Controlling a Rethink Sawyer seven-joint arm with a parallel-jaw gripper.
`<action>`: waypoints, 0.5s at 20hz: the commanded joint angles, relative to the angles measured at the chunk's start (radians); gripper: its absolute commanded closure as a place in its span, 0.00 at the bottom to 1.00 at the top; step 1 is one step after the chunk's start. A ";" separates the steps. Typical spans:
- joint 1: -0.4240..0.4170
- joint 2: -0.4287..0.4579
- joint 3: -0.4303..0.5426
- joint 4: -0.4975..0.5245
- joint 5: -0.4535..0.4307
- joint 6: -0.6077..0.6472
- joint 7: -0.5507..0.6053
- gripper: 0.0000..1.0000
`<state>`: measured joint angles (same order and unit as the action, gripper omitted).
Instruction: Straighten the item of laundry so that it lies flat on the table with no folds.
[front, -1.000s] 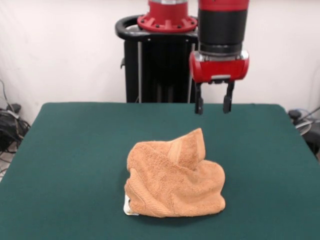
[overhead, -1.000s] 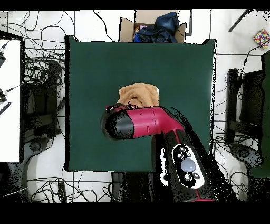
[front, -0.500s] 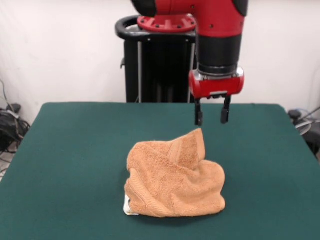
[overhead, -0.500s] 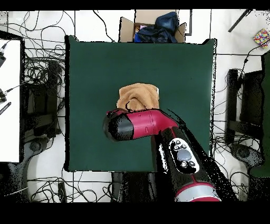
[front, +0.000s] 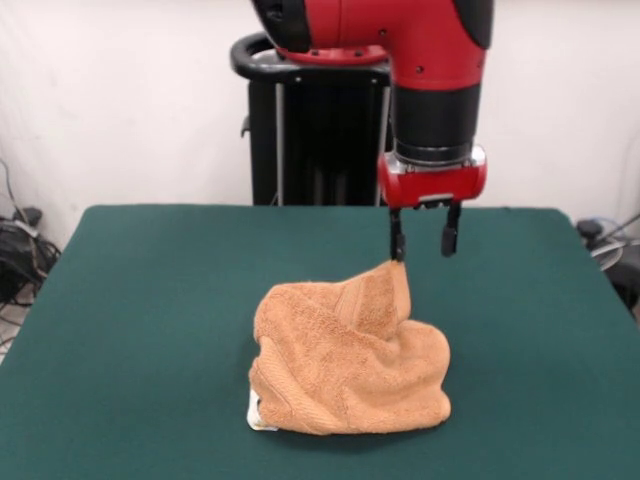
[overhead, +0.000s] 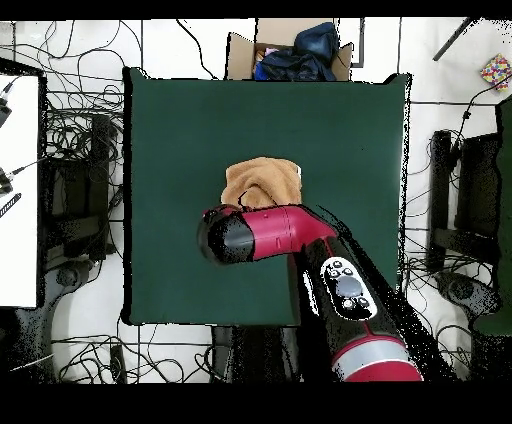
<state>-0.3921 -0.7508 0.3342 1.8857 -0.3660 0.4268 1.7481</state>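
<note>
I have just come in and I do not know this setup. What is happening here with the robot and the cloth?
A red Sawyer arm is working on an orange-tan towel that lies crumpled in a heap on the green table. Its end effector is open and hangs just above the heap's raised peak, at the side nearer the robot; one fingertip looks almost on the cloth. Nothing is gripped yet, and the towel is far from flat.

A robotics lab: a pedestal-mounted red arm (front: 430, 70), green-felt table (front: 150, 300), and cables (overhead: 70, 130) sprawled across the floor.
</note>
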 joint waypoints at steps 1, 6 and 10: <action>-0.008 0.004 0.039 -0.089 -0.041 -0.022 0.003 0.00; 0.000 0.020 0.026 -0.118 -0.050 -0.030 0.010 0.00; -0.009 0.030 0.023 -0.132 -0.061 -0.030 -0.002 0.00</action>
<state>-0.3921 -0.7463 0.3340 1.8216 -0.3662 0.4270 1.7481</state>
